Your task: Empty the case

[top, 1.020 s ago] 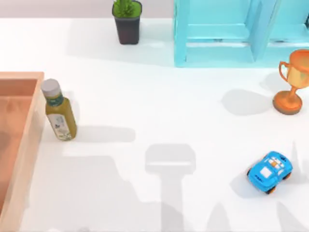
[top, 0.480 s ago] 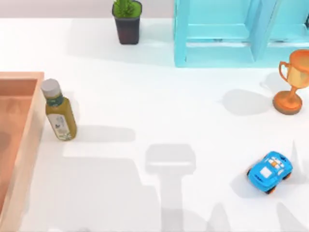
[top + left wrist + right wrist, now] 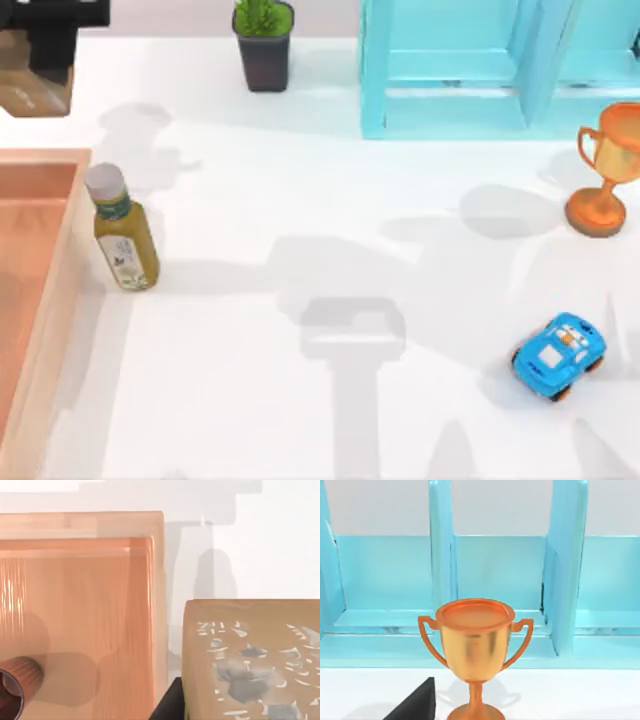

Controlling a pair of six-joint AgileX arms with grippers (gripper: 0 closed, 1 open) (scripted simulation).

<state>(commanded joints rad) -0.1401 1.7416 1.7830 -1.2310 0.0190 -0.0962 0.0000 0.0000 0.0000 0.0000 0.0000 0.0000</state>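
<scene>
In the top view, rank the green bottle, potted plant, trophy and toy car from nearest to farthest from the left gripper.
From the left gripper, at the far left corner:
1. Green bottle, left side, beside the case.
2. Potted plant, far edge.
3. Trophy and toy car, both at the right: too close to call.

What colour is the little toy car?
The toy car is bright blue with white markings and orange wheels. It shows best in the top view.

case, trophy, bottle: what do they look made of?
Case: looks like wood, matte, with light tan walls, a reddish-brown floor and visible grain streaks.
Trophy: probably metal or metallic-coated plastic, with a glossy orange-gold sheen.
Bottle: olive green with a smooth body, grey cap and pale label; plastic or glass, can't tell which.
</scene>
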